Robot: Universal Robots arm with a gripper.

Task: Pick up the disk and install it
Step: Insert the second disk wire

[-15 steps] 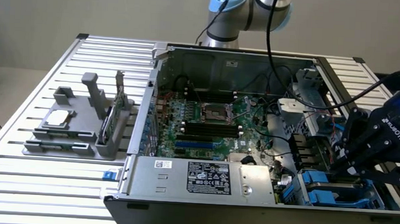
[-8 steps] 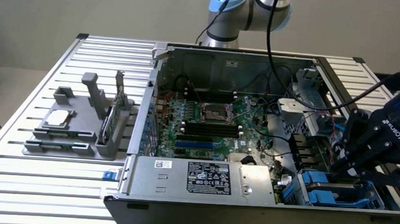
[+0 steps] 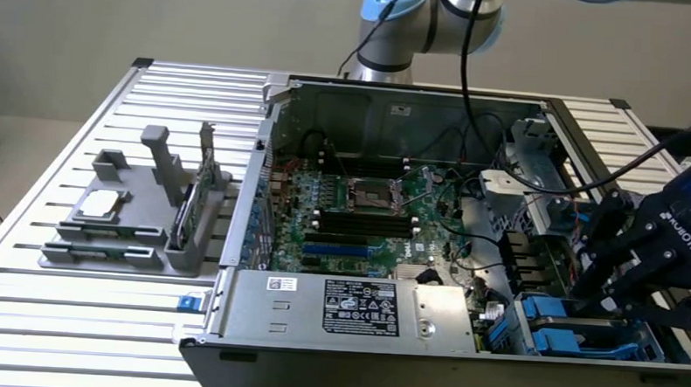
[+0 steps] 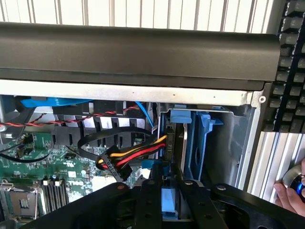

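Observation:
The disk (image 4: 169, 204) stands edge-on in the drive bay (image 4: 202, 138) at the corner of the open computer case, and its blue bracket is the part that shows. My gripper (image 4: 169, 191) reaches down over it, with one black finger against each side of the blue bracket. In the exterior view the gripper (image 3: 607, 297) hangs at the case's near right corner, just above the blue brackets of the bay (image 3: 562, 330). The disk's metal body is hidden by the fingers and the bay walls.
A red, yellow and black cable bundle (image 4: 131, 156) ends right beside the bay. The motherboard (image 3: 362, 213) and the grey labelled power-supply box (image 3: 358, 306) fill the case. A grey fixture (image 3: 135, 215) with parts stands on the exterior view's left. A hand (image 4: 291, 194) rests near a keyboard (image 4: 289, 71).

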